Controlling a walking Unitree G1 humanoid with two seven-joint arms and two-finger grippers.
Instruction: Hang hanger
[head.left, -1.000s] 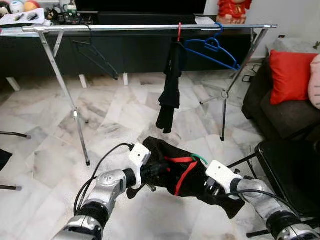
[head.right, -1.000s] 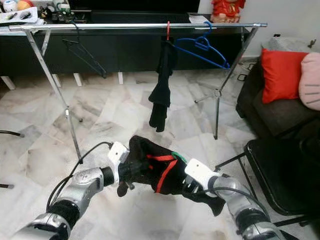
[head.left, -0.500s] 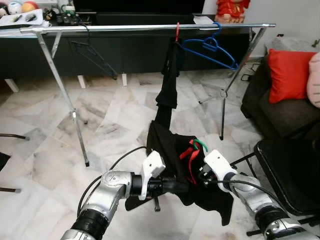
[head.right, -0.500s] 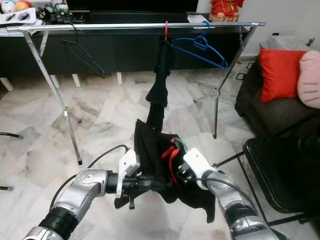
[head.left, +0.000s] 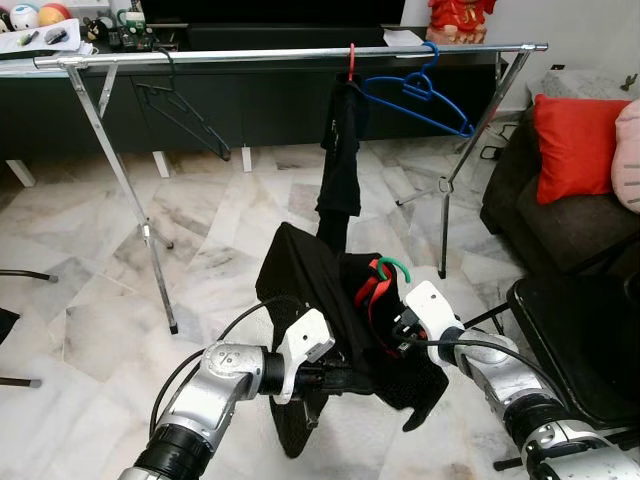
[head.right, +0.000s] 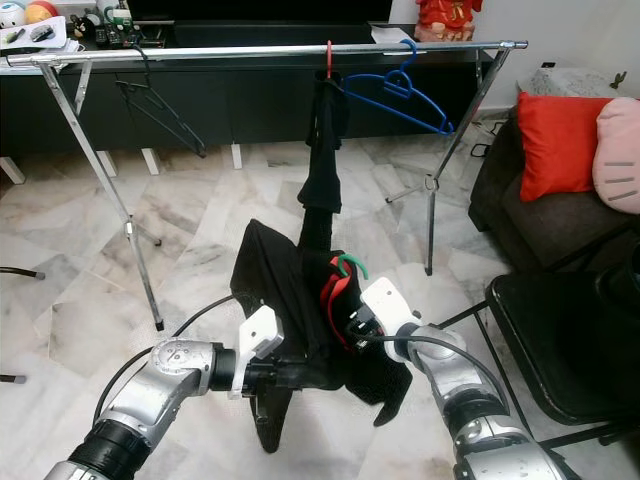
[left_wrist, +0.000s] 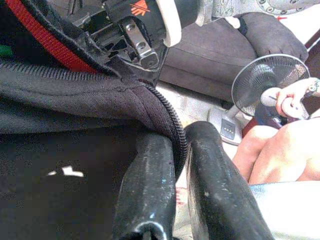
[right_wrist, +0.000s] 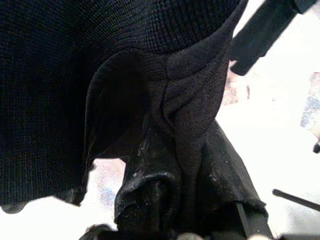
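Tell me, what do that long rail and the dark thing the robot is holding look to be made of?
The rail looks like polished metal: silvery, with bright glints along it. The garment looks like soft knitted fabric, matte black: the left wrist view shows a ribbed weave and a zipper edge. It drapes limply between the left gripper and right gripper.

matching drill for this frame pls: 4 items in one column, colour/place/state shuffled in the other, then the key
Items
1. blue hanger
2. black garment
3. cushion
4. black hanger

States
A. red, on the sofa
B. hanging empty near the rail's left end
C. held between left gripper and right gripper
D. hanging empty near the rail's right end

Pairs: 1-D, 2-C, 3-A, 4-B
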